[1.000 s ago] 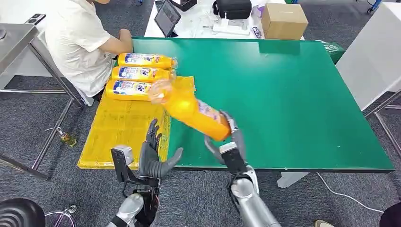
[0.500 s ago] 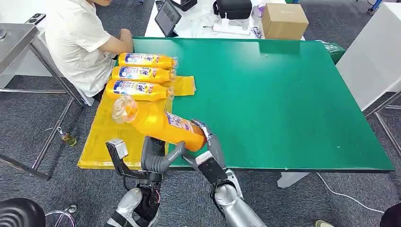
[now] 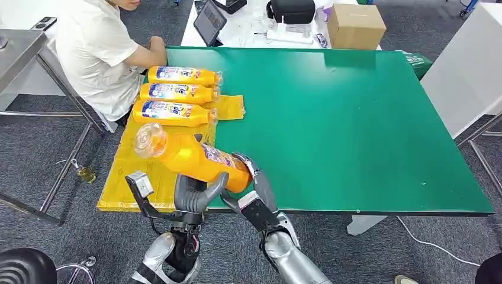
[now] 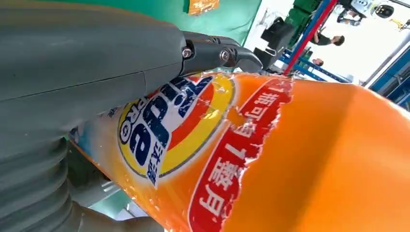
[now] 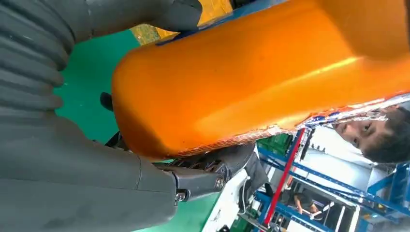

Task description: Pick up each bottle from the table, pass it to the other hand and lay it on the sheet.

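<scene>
An orange detergent bottle point(image 3: 189, 157) hangs tilted over the near left corner of the green table point(image 3: 355, 130), its cap end above the yellow sheet point(image 3: 139, 171). My right hand point(image 3: 254, 189) grips its base. My left hand point(image 3: 192, 195) wraps its middle from below, thumb up one side and a dark fingertip showing past the far side. In the left wrist view fingers point(image 4: 212, 50) lie across the bottle point(image 4: 290, 159) label. In the right wrist view the bottle point(image 5: 251, 77) base sits in the right hand point(image 5: 72, 159). Three more orange bottles point(image 3: 171, 112) lie side by side on the sheet's far end.
A person in a white shirt point(image 3: 95, 47) sits at the table's far left corner, an arm beside the lying bottles. A cardboard box point(image 3: 355, 25), a tablet and a dark bag stand on the white table behind. A metal table frame point(image 3: 65, 171) is at left.
My right hand has carried the bottle left and toward me, over the sheet. My left hand, open and apart from it a second ago, has come up and closed around the bottle's middle.
</scene>
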Action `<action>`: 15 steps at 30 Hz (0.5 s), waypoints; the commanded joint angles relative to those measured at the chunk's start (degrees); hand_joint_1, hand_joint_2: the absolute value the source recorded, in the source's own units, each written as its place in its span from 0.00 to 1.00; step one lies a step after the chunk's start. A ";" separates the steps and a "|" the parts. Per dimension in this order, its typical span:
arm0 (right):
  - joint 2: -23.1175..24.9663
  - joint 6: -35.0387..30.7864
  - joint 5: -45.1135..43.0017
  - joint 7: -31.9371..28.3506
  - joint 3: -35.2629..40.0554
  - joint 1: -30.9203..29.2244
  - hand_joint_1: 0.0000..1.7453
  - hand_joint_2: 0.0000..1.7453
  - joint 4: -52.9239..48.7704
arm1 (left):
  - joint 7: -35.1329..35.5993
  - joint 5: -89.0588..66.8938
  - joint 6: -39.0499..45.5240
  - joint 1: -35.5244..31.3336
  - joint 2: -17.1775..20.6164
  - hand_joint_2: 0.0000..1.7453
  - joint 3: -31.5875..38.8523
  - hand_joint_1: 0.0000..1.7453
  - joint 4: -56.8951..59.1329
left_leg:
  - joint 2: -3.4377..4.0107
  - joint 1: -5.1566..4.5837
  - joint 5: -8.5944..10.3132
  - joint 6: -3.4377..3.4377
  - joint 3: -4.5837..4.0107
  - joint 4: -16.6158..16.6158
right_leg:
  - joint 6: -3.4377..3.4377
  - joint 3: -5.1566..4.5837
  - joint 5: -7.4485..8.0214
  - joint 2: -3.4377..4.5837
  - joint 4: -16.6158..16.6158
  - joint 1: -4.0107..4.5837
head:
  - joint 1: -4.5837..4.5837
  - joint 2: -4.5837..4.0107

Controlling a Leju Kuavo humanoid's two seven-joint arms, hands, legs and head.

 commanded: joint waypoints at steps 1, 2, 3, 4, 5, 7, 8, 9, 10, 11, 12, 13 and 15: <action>-0.52 -0.17 -0.15 0.04 1.63 -2.52 0.98 1.00 3.72 | 0.15 0.14 -0.10 -1.51 0.56 1.00 0.58 0.00 1.24 | 0.05 -0.01 -0.04 0.06 0.13 -0.03 | -0.09 0.12 -0.03 -0.01 -0.04 0.01 | 0.00 0.00; -0.52 -0.17 -0.15 0.04 1.63 -2.52 0.98 1.00 3.72 | 0.15 0.14 -0.10 -1.51 0.56 1.00 0.58 0.00 1.24 | 0.09 0.01 -0.10 0.09 0.27 -0.02 | -0.15 0.27 -0.07 0.00 -0.05 0.06 | 0.00 0.00; -0.52 -0.17 -0.15 0.04 1.63 -2.52 0.98 1.00 3.72 | 0.15 0.14 -0.10 -1.51 0.56 1.00 0.58 0.00 1.24 | 0.06 -0.01 -0.05 0.06 0.16 -0.03 | -0.10 0.14 -0.04 0.00 -0.03 0.02 | 0.00 0.00; -0.52 -0.17 -0.15 0.04 1.63 -2.52 0.98 1.00 3.72 | 0.15 0.14 -0.10 -1.51 0.56 1.00 0.58 0.00 1.24 | 0.04 -0.01 -0.02 0.05 0.09 -0.03 | -0.08 0.09 -0.01 0.00 -0.03 0.02 | 0.00 0.00; -0.65 -0.10 -0.27 0.04 1.65 -2.59 0.97 1.00 3.69 | -0.17 0.18 -0.43 -1.33 0.66 1.00 0.51 0.00 1.04 | 0.09 0.01 -0.10 0.09 0.28 -0.04 | -0.15 0.27 -0.07 -0.01 -0.06 0.05 | 0.00 0.00; -0.72 -0.19 -0.41 0.04 1.86 -2.89 0.99 1.00 4.44 | -0.92 0.75 -1.43 -0.91 0.81 1.00 0.65 0.00 0.35 | 0.06 -0.01 -0.04 0.06 0.13 -0.04 | -0.09 0.12 -0.02 0.00 -0.03 0.01 | 0.00 0.00; -0.72 -0.19 -0.41 0.04 1.86 -2.89 0.98 1.00 4.44 | -0.92 0.75 -1.43 -0.91 0.81 1.00 0.65 0.00 0.35 | 0.11 0.01 -0.10 0.08 0.28 -0.04 | -0.16 0.27 -0.06 0.02 -0.05 0.05 | 0.00 0.00; -0.85 -0.81 0.24 0.04 2.21 -3.25 0.98 1.00 5.38 | -0.94 0.92 -1.72 -0.74 0.86 1.00 0.70 0.00 0.02 | 0.11 0.01 -0.08 0.07 0.24 -0.04 | -0.14 0.23 -0.04 0.02 -0.06 0.05 | 0.00 0.00; -0.84 -0.84 0.28 0.04 2.25 -3.31 1.00 1.00 5.48 | -0.91 0.99 -1.81 -0.76 0.89 1.00 0.72 0.00 0.05 | 0.08 -0.01 -0.05 0.06 0.18 -0.05 | -0.11 0.17 -0.03 0.02 -0.05 0.03 | 0.00 0.00; -0.88 -1.27 0.76 0.04 2.73 -3.55 1.00 1.00 5.85 | -0.06 2.06 -2.43 -0.98 0.71 1.00 0.86 0.00 0.51 | 0.12 0.02 -0.10 0.08 0.31 -0.05 | -0.17 0.30 -0.06 0.02 -0.07 0.07 | 0.00 0.00; -0.86 -1.36 0.89 0.04 2.92 -3.63 1.00 1.00 5.96 | 0.55 2.95 -2.95 -1.13 0.61 1.00 1.00 0.00 0.79 | 0.10 -0.01 -0.07 0.07 0.23 -0.05 | -0.13 0.21 -0.04 0.02 -0.05 0.03 | 0.00 0.00; -0.71 -0.42 0.43 0.04 3.31 -3.69 1.00 1.00 5.98 | 1.12 4.36 -4.34 -1.40 0.58 1.00 1.17 0.00 1.38 | 0.07 -0.01 -0.04 0.06 0.15 -0.04 | -0.10 0.14 -0.02 0.02 -0.05 0.02 | 0.00 0.00; -0.49 0.07 0.74 0.04 4.13 -3.88 1.00 1.00 6.42 | 1.51 6.10 -6.07 -1.72 0.48 1.00 1.56 0.73 2.09 | 0.07 0.00 -0.03 0.05 0.14 -0.04 | -0.10 0.13 -0.01 0.01 -0.05 0.03 | 0.00 0.00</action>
